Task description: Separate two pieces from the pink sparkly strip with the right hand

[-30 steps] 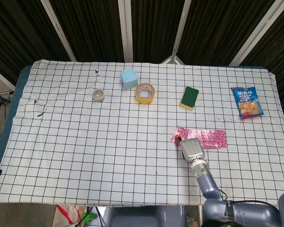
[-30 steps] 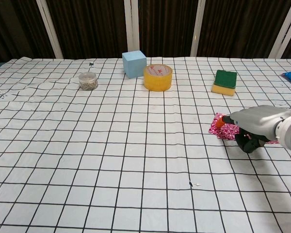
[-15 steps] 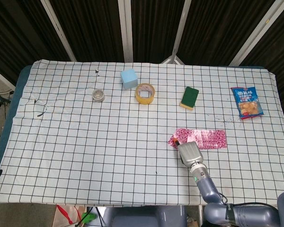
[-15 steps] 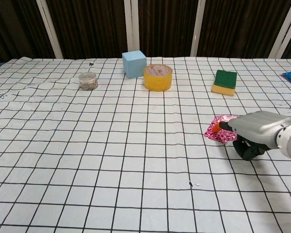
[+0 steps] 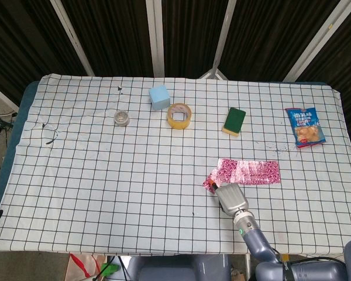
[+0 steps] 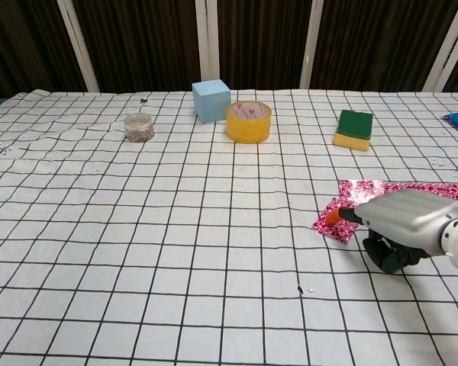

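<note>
The right hand (image 5: 232, 198) has a fingertip on the left end of the pink sparkly strip (image 5: 251, 171) on the tabletop (image 5: 105, 175), apparently to pull one piece (image 6: 330, 223) away from the rest.

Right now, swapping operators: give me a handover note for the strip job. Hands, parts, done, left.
Right hand: low on the table at the left end of the pink sparkly strip, its orange-tipped finger on a pink piece that sits angled off that end. Whether the piece is pinched or only pressed can't be told.
Left hand: only its fingertips in view, at the far left.
Strip: flat on the checked cloth, near the robot's right.
Done: first piece looks pulled out of line; whether it is fully torn free is unclear.
Left: finish that separation, then take a second piece.
</note>
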You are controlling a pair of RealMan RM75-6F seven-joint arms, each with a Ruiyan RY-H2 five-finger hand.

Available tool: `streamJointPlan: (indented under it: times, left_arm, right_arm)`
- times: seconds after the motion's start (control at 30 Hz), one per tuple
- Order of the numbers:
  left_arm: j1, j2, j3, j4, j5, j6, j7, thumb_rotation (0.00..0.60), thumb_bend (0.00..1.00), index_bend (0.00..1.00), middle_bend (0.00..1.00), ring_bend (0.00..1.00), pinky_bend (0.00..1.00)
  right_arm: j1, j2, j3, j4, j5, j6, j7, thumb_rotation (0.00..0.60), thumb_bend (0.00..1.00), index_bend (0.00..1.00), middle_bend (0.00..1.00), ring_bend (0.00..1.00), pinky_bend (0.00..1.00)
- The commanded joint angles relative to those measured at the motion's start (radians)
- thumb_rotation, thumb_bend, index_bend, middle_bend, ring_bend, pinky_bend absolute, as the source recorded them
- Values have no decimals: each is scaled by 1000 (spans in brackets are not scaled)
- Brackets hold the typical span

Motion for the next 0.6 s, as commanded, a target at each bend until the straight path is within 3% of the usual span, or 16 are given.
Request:
streamJointPlan:
  times: [0.03, 0.6]
  left_arm:
    - [0, 0, 1, -1, 1, 0, 1, 600, 324, 159, 0, 0, 101]
    - [-1, -2, 3, -4, 5, 1, 8, 600, 324, 159, 0, 0, 101]
  right_arm:
    - [-6, 14, -19, -30, -22, 9, 1, 600, 779, 176, 817, 716, 542]
    - [-54, 83, -116, -159, -153, 58, 24, 600, 780, 192, 817, 715, 542]
